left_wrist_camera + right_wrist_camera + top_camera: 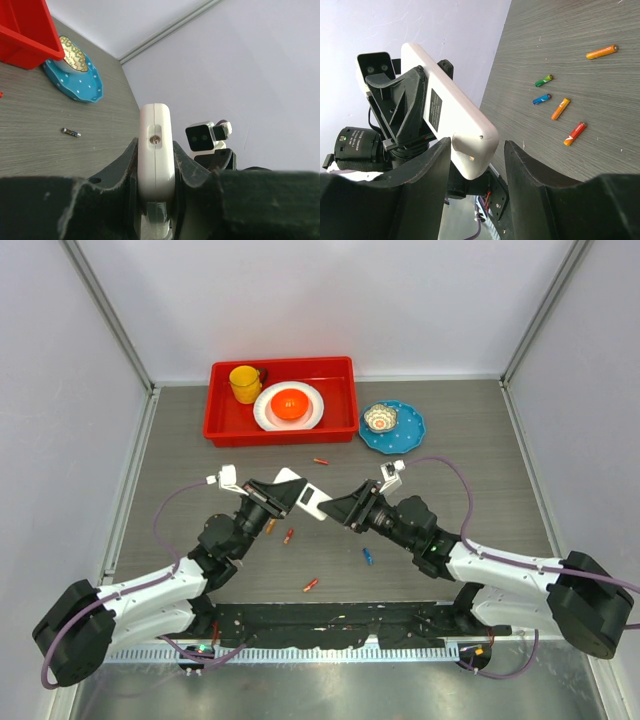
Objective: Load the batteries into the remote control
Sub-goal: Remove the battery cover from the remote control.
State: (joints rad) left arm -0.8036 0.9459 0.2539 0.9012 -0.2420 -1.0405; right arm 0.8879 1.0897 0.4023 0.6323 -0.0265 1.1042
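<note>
My left gripper [287, 494] is shut on the white remote control [307, 498] and holds it above the table, its narrow edge [156, 135] between the jaws. In the right wrist view the remote's plain back with a dark label [447, 112] faces me. My right gripper [343, 511] is open, its jaws on either side of the remote's free end [476, 150], with a gap on the right side. Batteries lie loose on the table: a red one [320, 461], orange ones [289, 535], a blue one [367, 556], a green one [543, 80] and a dark one [70, 132].
A red tray [345, 415] at the back holds a yellow cup [244, 383] and a white plate with an orange bowl [290, 403]. A blue dotted plate [405, 430] with a small patterned bowl stands to its right. Grey walls enclose the table.
</note>
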